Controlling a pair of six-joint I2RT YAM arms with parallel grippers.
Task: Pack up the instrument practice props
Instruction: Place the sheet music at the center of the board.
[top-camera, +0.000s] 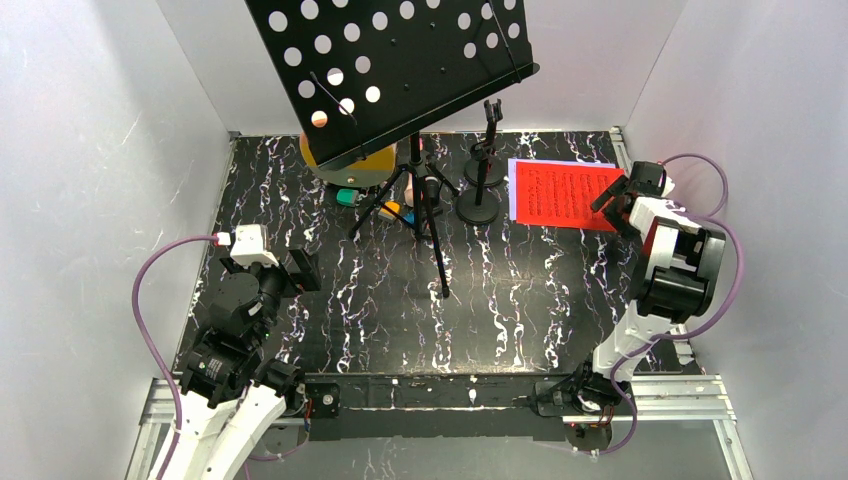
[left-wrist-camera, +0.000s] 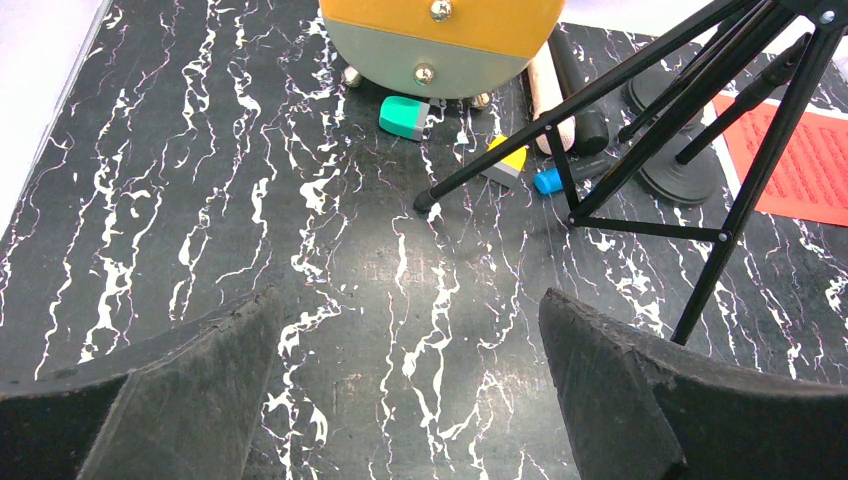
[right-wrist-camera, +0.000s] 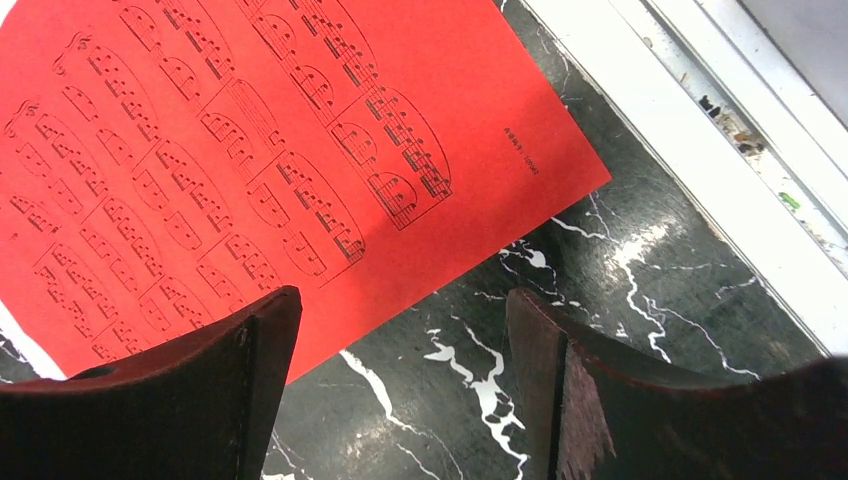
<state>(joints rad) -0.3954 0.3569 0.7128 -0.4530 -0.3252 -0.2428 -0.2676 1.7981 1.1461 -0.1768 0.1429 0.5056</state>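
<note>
Red sheet-music page (top-camera: 563, 195) lies flat at the far-right of the table (top-camera: 520, 300), close to the R edge. Bright red paper, black staves printed across it. White page (top-camera: 512, 188) sits under it, w/ only strips showing along the red one's left side and far edge.

R gripper (right-wrist-camera: 402, 300) hangs low over the red page's near-right corner, jaws apart, nothing btwn them. One finger is over the paper, the other over bare table. Can't tell if either touches.

Music rack (top-camera: 390, 70) is black sheet metal w/ rows of round holes, tilted. Its tripod legs (top-camera: 435, 250) stand splayed at mid-far table.

Near mic holder (top-camera: 478, 208) and far mic holder (top-camera: 487, 150) are black, each a round base w/ a thin post. Both stand upright btwn tripod and red page.

Cream mic (left-wrist-camera: 552, 95) and black mic (left-wrist-camera: 585, 120) lie side by side behind the tripod, just beside a yellow-grey round thing (left-wrist-camera: 440, 40). Teal piece (left-wrist-camera: 405, 117), yellow piece (left-wrist-camera: 508, 163) and blue piece (left-wrist-camera: 550, 180) lie near.

L gripper (left-wrist-camera: 407, 300) is at the near-left, jaws wide apart and empty, over bare table, well apart from the props.
</note>
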